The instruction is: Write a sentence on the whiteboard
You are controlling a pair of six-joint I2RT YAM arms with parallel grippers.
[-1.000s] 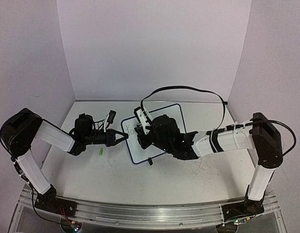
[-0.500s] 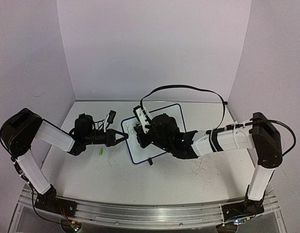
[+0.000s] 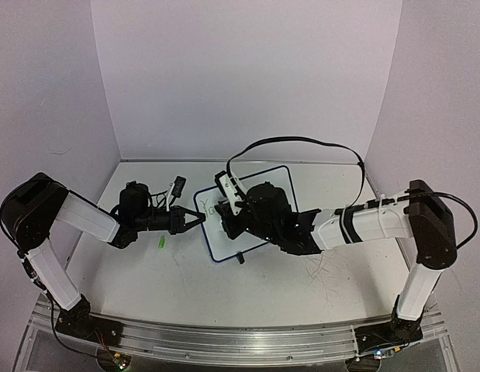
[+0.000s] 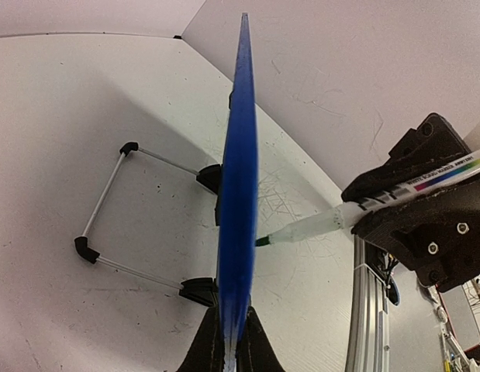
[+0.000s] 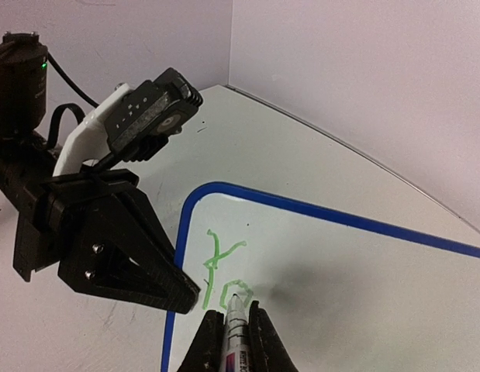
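The whiteboard (image 3: 280, 178) sits mid-table between both arms.
The left gripper (image 3: 199, 219) pinches its left edge; the right gripper (image 5: 230, 325) pinches a marker (image 4: 317, 225), tip on green letters (image 5: 224, 271), seemingly "Yo", near that edge.

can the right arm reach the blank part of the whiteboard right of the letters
Probably yes: the right gripper holds the marker tip-down on the whiteboard beside the green letters, the surface to their right is bare, and the left gripper pinches only its rim.
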